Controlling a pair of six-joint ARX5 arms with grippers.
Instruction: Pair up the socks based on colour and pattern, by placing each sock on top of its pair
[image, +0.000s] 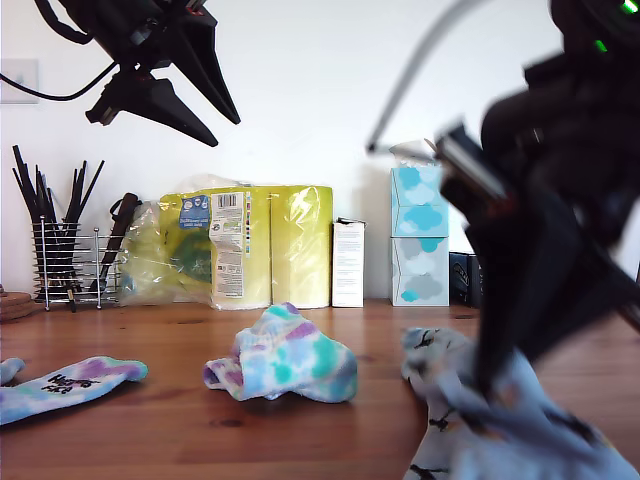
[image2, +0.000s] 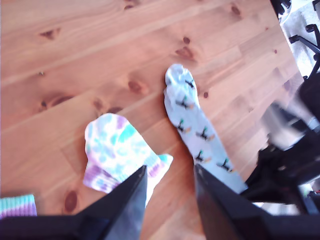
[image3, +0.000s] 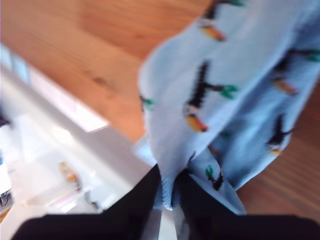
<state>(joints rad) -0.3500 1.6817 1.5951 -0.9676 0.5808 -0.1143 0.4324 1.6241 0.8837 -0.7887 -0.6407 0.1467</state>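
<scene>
Pinching a fold of a light blue bird sock (image3: 220, 100) between its closed jaws, my second gripper (image3: 170, 192) sits low at the exterior view's right, with blue bird-print fabric (image: 520, 420) heaped on the wooden table (image: 180, 400) beneath it. In the first wrist view one bird sock (image2: 197, 127) lies stretched flat on the boards; we cannot tell whether the second bird sock already rests fully on it, because motion blur and the arm cover that part.

My first gripper (image2: 170, 200) hangs high at the exterior view's upper left, jaws apart and holding nothing, looking down on the table.

We judge the blue pair to be in hand and close to done. The tie-dye pair is still unmatched: a crumpled tie-dye sock (image: 285, 365) sits mid-table, and a flat tie-dye sock with black lettering (image: 65, 385) lies well apart at the exterior view's left. Bringing those two together is what remains.
</scene>
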